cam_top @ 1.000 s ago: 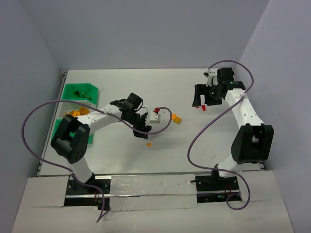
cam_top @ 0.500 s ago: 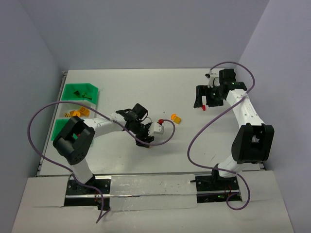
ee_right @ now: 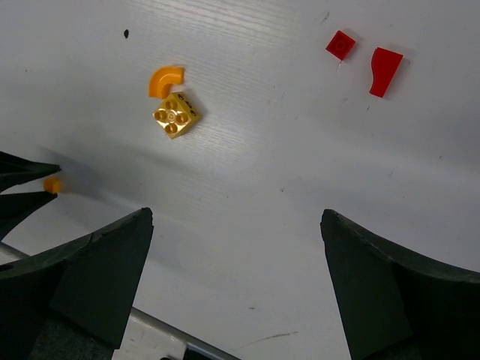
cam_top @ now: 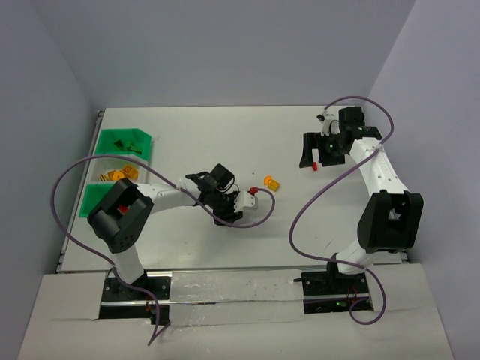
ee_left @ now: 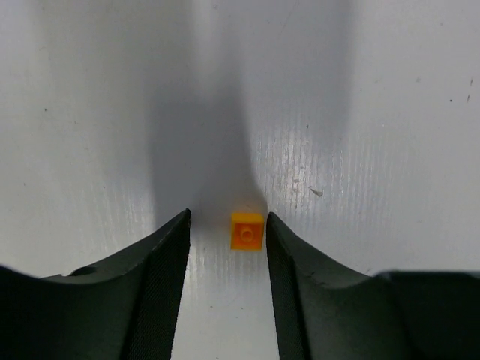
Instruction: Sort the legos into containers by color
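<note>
Nearest me, about midway along the desk's near edge, my left end effector (ee_left: 228, 216) is down at the desk (ee_left: 390, 112) surface and released. Its jaws stand partly apart on either side of one small orange lego (ee_left: 247, 230). That brick lies flat on the desk, closer to one finger (ee_left: 300, 292) than the other, with a clear gap on the wider side, so nothing is grasped.

Along the left edge the containers (cam_top: 109, 139) run in a row toward the far left corner. The nearest is a green bin partly hidden behind my left arm (cam_top: 120, 217), then a whitish one holding orange-yellow bricks (cam_top: 116, 175). The farthest is green, with a few dark pieces I cannot make out.

Further in, around the middle of the desk, a yellow four-stud brick (ee_right: 174, 115) lies just beside an orange curved piece (ee_right: 164, 79).

Toward the far right, my right end effector (ee_right: 236, 217) hangs above the desk, jaws spread wide and empty. Close by lie a red square piece (ee_right: 341, 45) and a longer red piece (ee_right: 385, 61), near each other but not touching.
</note>
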Action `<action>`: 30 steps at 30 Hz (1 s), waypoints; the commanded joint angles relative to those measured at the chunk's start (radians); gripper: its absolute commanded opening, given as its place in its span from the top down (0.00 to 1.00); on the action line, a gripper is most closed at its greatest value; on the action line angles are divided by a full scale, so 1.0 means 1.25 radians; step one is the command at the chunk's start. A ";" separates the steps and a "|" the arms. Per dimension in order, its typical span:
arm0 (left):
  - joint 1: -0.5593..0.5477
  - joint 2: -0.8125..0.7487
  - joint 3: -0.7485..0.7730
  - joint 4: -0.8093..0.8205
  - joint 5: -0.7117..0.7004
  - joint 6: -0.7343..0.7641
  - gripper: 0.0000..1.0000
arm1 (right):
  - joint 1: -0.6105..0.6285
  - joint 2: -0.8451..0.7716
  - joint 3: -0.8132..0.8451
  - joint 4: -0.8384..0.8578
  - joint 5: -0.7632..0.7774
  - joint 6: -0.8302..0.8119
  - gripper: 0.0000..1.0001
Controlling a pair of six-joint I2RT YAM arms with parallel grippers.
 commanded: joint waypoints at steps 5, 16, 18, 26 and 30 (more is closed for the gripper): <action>-0.037 0.015 -0.020 0.019 -0.074 0.001 0.68 | -0.010 0.017 0.015 -0.018 -0.017 -0.018 0.00; -0.041 -0.047 -0.033 -0.001 -0.108 -0.031 0.92 | -0.011 0.019 0.021 -0.023 -0.027 -0.014 0.00; -0.034 -0.058 -0.013 -0.008 -0.107 -0.052 0.91 | -0.010 0.019 0.023 -0.023 -0.030 -0.013 0.00; -0.001 -0.102 0.049 -0.058 -0.101 -0.116 0.30 | -0.010 0.017 0.015 -0.026 -0.030 -0.017 0.00; 0.001 -0.103 0.031 -0.078 -0.122 -0.109 0.31 | -0.010 0.023 0.016 -0.025 -0.033 -0.017 0.00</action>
